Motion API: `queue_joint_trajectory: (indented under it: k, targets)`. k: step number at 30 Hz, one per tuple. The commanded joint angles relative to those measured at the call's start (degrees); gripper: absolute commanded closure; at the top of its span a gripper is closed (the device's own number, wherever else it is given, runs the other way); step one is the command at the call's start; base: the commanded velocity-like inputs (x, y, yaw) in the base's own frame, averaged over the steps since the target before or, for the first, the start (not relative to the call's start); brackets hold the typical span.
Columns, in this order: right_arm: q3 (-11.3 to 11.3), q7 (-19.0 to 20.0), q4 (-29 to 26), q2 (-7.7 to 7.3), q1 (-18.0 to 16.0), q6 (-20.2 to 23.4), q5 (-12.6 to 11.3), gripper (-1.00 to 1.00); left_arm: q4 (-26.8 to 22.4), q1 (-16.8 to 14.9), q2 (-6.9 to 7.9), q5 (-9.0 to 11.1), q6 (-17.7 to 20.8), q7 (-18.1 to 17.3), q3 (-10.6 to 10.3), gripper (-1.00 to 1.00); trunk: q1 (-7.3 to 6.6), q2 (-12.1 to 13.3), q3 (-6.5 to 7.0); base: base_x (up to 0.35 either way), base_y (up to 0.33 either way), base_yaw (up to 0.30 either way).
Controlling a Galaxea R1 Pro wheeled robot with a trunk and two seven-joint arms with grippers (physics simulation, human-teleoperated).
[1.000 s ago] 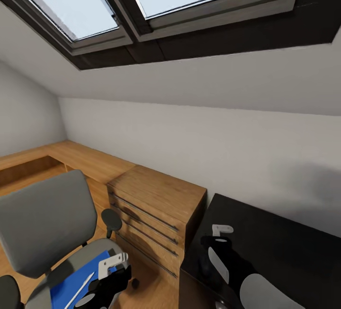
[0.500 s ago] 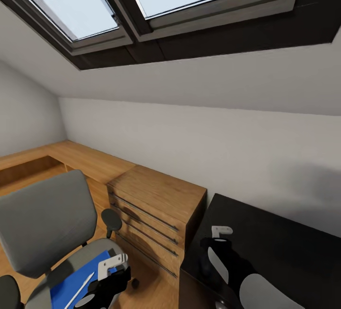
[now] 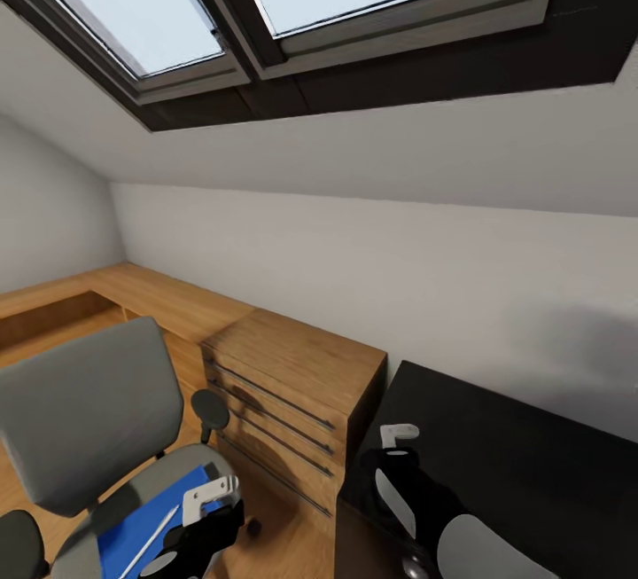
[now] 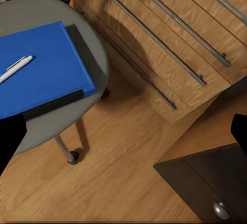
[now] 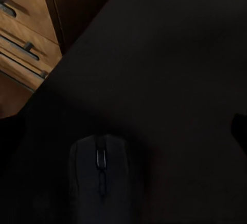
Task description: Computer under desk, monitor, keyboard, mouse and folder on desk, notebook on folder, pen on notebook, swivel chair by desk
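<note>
The glossy black surface (image 3: 532, 464) is cut off at the frame edge. The grey upholstered swivel chair (image 3: 89, 410) holds the flat blue folder (image 4: 41, 67) with the white pen (image 4: 15, 68) on it. The rounded mouse (image 5: 100, 175) lies on the surface, dim. Left pincer (image 3: 208, 499) and right pincer (image 3: 397, 437): both are open.

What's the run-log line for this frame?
folder: on swivel chair seat | pen: on folder | mouse: on desk | claws: empty

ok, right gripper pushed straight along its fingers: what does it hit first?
Probably the black desk top; the mouse lies near that line and might be met first. Depth is hard to judge.
</note>
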Motion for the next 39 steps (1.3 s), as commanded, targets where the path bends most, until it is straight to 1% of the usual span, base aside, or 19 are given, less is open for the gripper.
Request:
queue_joint_trajectory:
  k: [1, 12, 19, 23, 39]
  targets:
    - [0.6, -0.5, -0.1, -0.05, -0.1, 0.3, -0.5, -1.0, -0.1, 0.0, 0.0, 0.6, 0.1, 0.5, 0.0, -1.0, -0.01, -0.1, -0.07, -0.105, 0.021, 0.0]
    - [0.7, -0.5, -0.2, -0.19, -0.1, 0.4, -0.6, -1.0, -0.2, 0.0, -0.06, 0.6, 0.2, 0.5, -0.1, -1.0, -0.01, -0.1, -0.07, -0.031, 0.006, 0.0]
    - [0.7, -0.5, -0.2, -0.2, -0.1, 0.5, -0.6, -1.0, -0.5, 0.0, -0.12, 0.7, 0.1, 0.5, -0.1, -1.0, 1.53, -2.9, -1.33, 0.0, 0.0, 0.0]
    - [0.7, -0.5, -0.2, -0.13, -0.1, 1.9, -0.6, -1.0, -0.5, 0.0, -0.15, 0.7, 0.1, 0.5, -0.1, -1.0, 2.41, -4.5, -2.05, 0.0, 0.0, 0.0]
    - [0.7, -0.5, -0.1, -0.12, -0.1, 3.8, -0.8, -1.0, -0.5, 0.0, -0.12, 0.7, 0.1, 0.5, -0.1, -1.0, 5.92, -10.9, -4.92, 0.0, 0.0, 0.0]
